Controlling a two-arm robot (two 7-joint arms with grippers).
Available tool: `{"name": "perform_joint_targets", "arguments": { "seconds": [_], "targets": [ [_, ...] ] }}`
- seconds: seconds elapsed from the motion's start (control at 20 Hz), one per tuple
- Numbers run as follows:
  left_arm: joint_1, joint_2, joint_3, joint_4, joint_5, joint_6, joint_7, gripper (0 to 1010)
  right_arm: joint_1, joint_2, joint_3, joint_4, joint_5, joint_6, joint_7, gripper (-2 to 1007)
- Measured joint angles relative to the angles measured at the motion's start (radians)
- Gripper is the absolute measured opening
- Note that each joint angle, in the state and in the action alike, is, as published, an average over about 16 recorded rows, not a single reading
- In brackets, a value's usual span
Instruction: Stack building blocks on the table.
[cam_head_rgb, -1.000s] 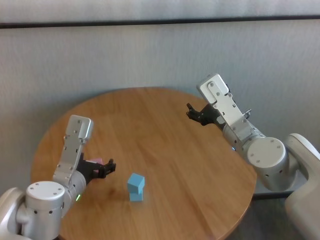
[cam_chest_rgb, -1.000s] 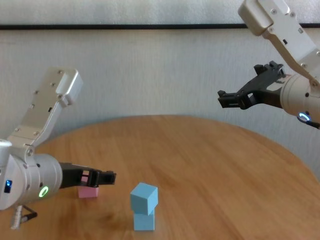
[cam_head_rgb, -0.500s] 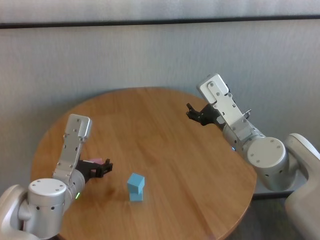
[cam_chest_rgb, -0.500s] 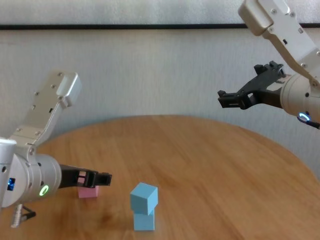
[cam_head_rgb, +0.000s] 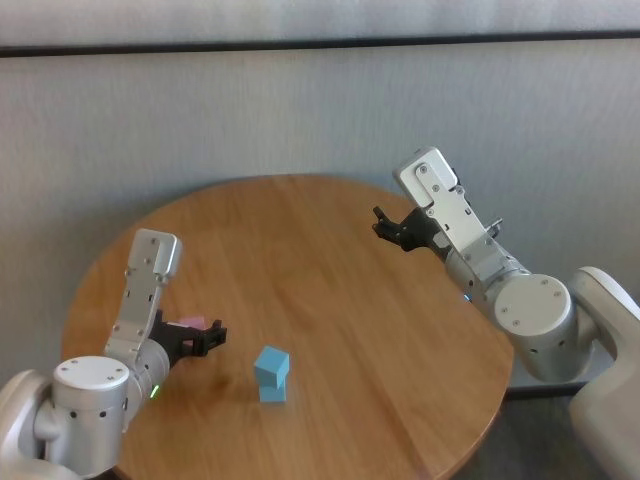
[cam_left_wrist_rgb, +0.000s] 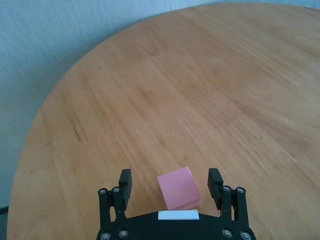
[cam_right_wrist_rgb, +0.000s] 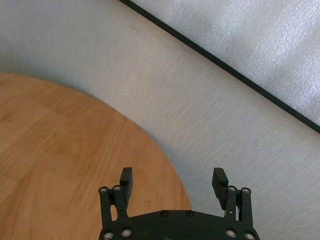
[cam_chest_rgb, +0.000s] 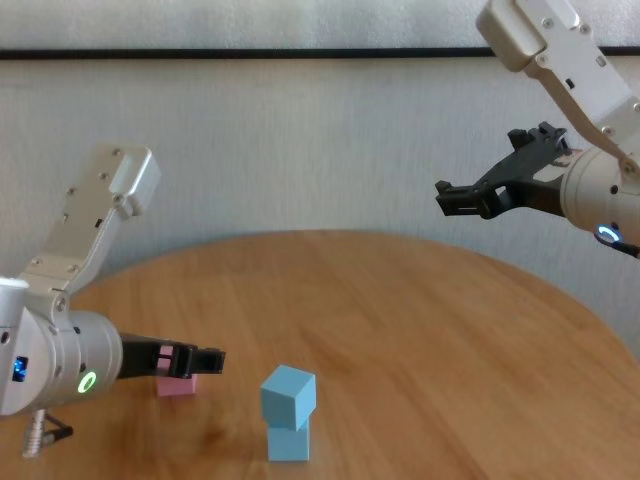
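Left gripper (cam_left_wrist_rgb: 170, 182), low over the near-left part of the table (cam_head_rgb: 320, 250), has its two fingers spread wide with the pink block (cam_left_wrist_rgb: 179, 187) between them. Neither finger touches the block: a strip of bare wood shows on each side of it in the left wrist view. The pink block rests flat on the table, turned slightly askew to the fingers. In the head view only a sliver of it shows behind the gripper (cam_head_rgb: 205, 337), near the table's left edge; in the chest view it shows partly behind the black fingers (cam_chest_rgb: 205, 360).

Two light blue blocks stand as a stack near the table's front edge, to the right of the pink block and apart from it. The upper blue block (cam_chest_rgb: 288, 391) sits on the lower blue block (cam_chest_rgb: 288, 443) and is rotated relative to it, so that its corners overhang slightly. The head view shows the same stack (cam_head_rgb: 271, 373) clear of the left gripper's fingertips.

Right gripper (cam_head_rgb: 392, 229) hangs in the air over the far-right part of the table, well apart from all three blocks. Its fingers are spread wide and hold nothing, as the right wrist view shows (cam_right_wrist_rgb: 172, 182); below them lie the table's rim and a pale wall (cam_right_wrist_rgb: 240, 125) with a dark band (cam_right_wrist_rgb: 220, 62) beyond.
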Motion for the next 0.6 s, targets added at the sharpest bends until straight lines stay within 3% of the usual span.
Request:
{"name": "perform_joint_targets", "arguments": {
  "seconds": [0.35, 0.6],
  "targets": [
    [0.000, -0.001, -0.003, 0.002, -0.001, -0.001, -0.004, 979, 0.000, 0.000, 0.000, 0.000, 0.000, 0.000, 0.000, 1001],
    [0.000, 0.000, -0.002, 0.001, -0.002, -0.001, -0.004, 904, 0.000, 0.000, 0.000, 0.000, 0.000, 0.000, 0.000, 1001]
  ]
}}
